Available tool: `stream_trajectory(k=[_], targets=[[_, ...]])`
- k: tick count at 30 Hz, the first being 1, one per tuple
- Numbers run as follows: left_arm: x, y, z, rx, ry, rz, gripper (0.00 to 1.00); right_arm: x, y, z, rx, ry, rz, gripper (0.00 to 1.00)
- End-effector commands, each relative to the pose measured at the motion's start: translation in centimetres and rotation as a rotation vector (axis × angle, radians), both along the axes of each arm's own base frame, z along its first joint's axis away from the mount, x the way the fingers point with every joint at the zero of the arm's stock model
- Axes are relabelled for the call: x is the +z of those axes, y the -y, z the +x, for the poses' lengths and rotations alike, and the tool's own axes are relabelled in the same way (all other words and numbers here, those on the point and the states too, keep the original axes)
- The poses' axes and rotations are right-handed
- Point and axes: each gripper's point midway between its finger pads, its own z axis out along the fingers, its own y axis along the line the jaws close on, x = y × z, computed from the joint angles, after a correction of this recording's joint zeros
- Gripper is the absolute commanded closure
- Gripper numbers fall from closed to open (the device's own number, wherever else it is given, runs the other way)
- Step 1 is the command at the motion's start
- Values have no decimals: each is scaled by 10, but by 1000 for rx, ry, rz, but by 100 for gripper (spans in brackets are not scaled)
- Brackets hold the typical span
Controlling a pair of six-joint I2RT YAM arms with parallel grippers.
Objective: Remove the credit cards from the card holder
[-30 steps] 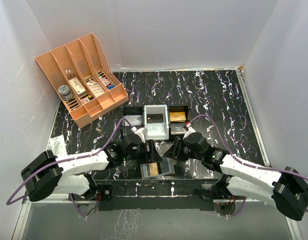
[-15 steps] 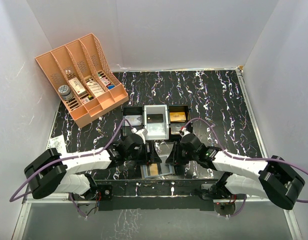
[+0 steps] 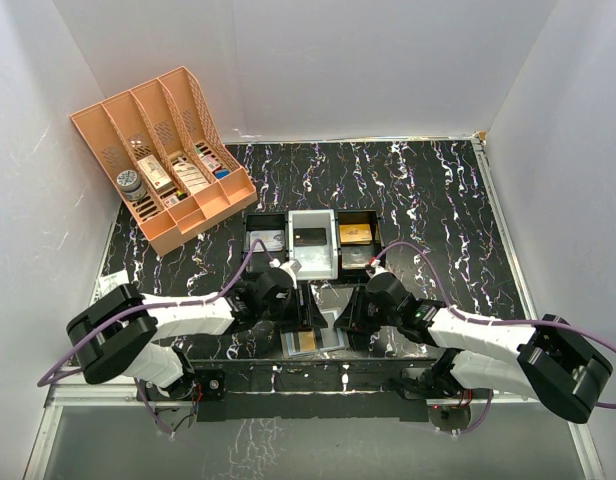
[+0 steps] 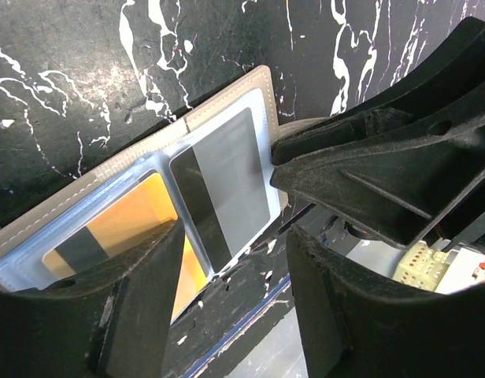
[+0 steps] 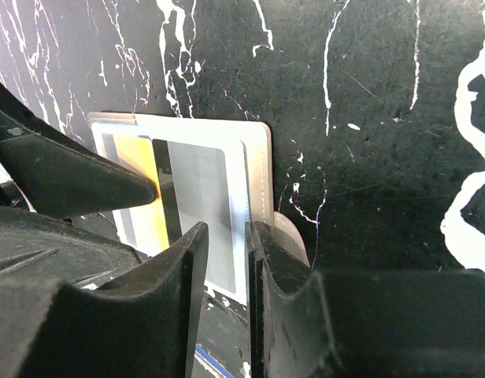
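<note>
The card holder lies open and flat near the table's front edge. A gold-orange credit card sits in its left sleeve and a grey credit card with a black stripe in its right sleeve. My left gripper is open and hovers over the holder's near edge, its fingers either side of the grey card's corner. My right gripper stands over the grey card's right edge. A narrow gap shows between its fingers, and one fingertip is on the holder's right border.
A black tray, a white tray and another black tray stand in a row just behind the grippers, with cards in them. A peach rack of small boxes stands at the back left. The table's front edge runs right below the holder.
Both arms have sunk lower and closer over the holder. Both pairs of jaws have narrowed a little. The holder lies in the same spot.
</note>
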Motion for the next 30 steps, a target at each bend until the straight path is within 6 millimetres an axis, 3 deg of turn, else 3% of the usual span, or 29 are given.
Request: stream_trajectory(k=[1, 8, 18, 25, 30], targets=[[-14, -3, -4, 16, -35, 20, 47, -23, 16, -9, 4, -33, -82, 76], [-42, -14, -7, 137, -110, 1, 51, -25, 12, -10, 25, -43, -79, 76], [-33, -14, 0, 173, -79, -31, 56, -19, 10, -8, 52, -31, -94, 80], [-27, -22, 4, 180, -42, 16, 56, 37, -1, 20, 74, 114, -103, 72], [-25, -22, 4, 172, -34, 22, 54, 69, -24, 20, 152, 158, 5, 75]])
